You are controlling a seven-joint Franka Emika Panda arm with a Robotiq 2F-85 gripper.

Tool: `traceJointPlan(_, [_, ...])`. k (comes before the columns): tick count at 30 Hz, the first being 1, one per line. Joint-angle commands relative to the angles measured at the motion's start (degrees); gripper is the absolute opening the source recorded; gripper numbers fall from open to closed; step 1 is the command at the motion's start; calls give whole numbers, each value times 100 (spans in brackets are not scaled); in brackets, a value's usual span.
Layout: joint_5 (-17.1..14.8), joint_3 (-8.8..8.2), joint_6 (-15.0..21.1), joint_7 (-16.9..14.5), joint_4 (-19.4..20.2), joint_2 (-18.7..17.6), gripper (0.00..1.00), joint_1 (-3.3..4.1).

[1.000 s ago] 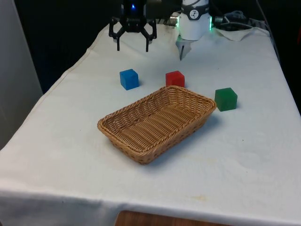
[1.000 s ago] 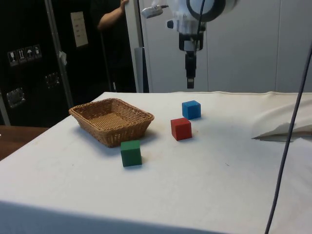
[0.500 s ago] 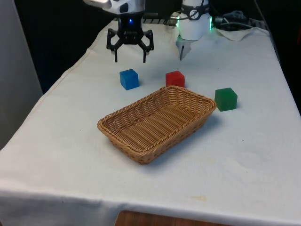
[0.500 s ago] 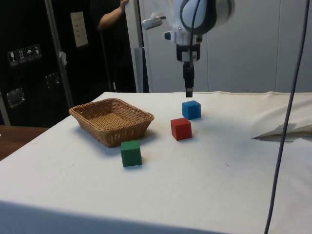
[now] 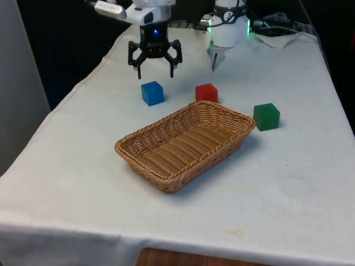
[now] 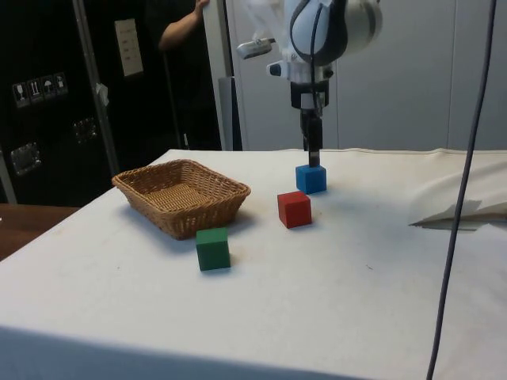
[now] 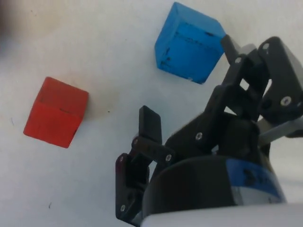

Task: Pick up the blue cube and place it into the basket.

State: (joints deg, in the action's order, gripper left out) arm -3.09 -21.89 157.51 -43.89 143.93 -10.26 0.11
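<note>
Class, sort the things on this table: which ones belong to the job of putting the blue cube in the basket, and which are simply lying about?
Belong to the job:
blue cube
basket
gripper, open above the blue cube

Lying about:
red cube
green cube

No legible text found. A pale notice [image 6: 127, 47] hangs on the dark cabinet at far left, its print unreadable.

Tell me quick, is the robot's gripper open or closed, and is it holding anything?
Gripper: open, holding nothing, just above the blue cube.
</note>
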Motion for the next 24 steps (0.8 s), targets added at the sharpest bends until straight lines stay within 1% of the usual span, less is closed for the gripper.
traceJointPlan(1, [-201,97,63,-235,0,-6,100,-57])
traceJointPlan(2, [-223,92,69,-292,-17,-29,100,-63])
traceJointPlan(3, [-269,74,80,-418,-52,-69,100,-74])
traceJointPlan(8, [-372,23,120,-710,-120,-160,100,-69])
traceJointPlan(9, [-252,-57,40,-579,-143,-189,100,-17])
traceJointPlan(10, [-384,17,126,-751,-126,-172,100,-69])
traceJointPlan(15, [-407,34,206,-997,-132,-246,100,-97])
traceJointPlan(16, [-407,34,218,-1031,-126,-258,100,-92])
traceJointPlan(17, [-258,-69,155,-900,-149,-286,100,-34])
traceJointPlan(18, [-258,-69,166,-934,-149,-304,100,-34])
traceJointPlan(19, [-401,46,269,-1134,-132,-304,100,-92])
traceJointPlan(24, [-424,97,355,-1283,-166,-435,100,-109])
